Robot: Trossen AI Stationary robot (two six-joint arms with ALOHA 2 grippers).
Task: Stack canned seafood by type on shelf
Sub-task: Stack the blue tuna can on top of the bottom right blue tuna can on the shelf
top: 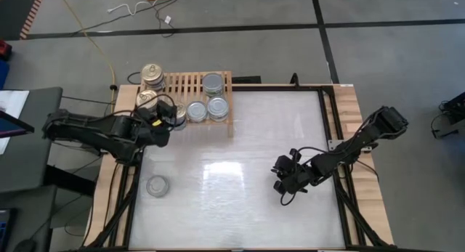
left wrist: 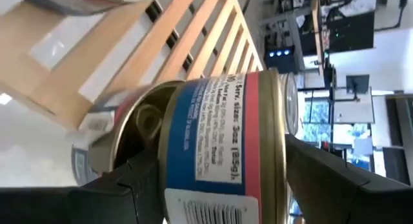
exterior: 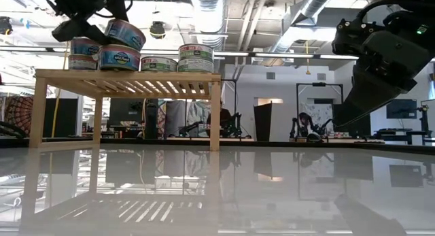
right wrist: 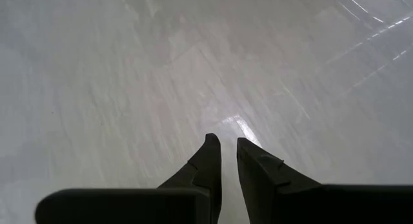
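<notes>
The light-wood shelf [top: 190, 83] [exterior: 129, 76] stands at the table's far left. It carries gold-topped tins [top: 152, 74] at its left end and silver-topped tins [top: 213, 83] [exterior: 196, 58] toward its right. My left gripper [top: 171, 115] [left wrist: 219, 172] hovers over the shelf's near-left part, shut on a tin [left wrist: 219, 133] with a blue and red label. In the low view this tin [exterior: 126, 33] is tilted above the shelved tins [exterior: 119, 57]. One silver-topped tin [top: 157, 185] sits flat on the table's near left. My right gripper [top: 285, 181] [right wrist: 224, 146] hangs slightly open over the table's right half. My left gripper pinches the tin between its two fingers, one finger [left wrist: 132, 182] at the gold pull-tab end [left wrist: 139, 124], the other [left wrist: 335, 179] at the silver end [left wrist: 288, 114]. The tin is tilted above the shelf; whether its lower rim touches the tin beneath, I cannot tell.
The middle of the white table [top: 247, 157] shows only glare. The shelf's slatted middle [top: 185, 83] carries no tins at the back. Cables and grey floor lie beyond the far edge, and a monitor [top: 11, 110] stands left of the table.
</notes>
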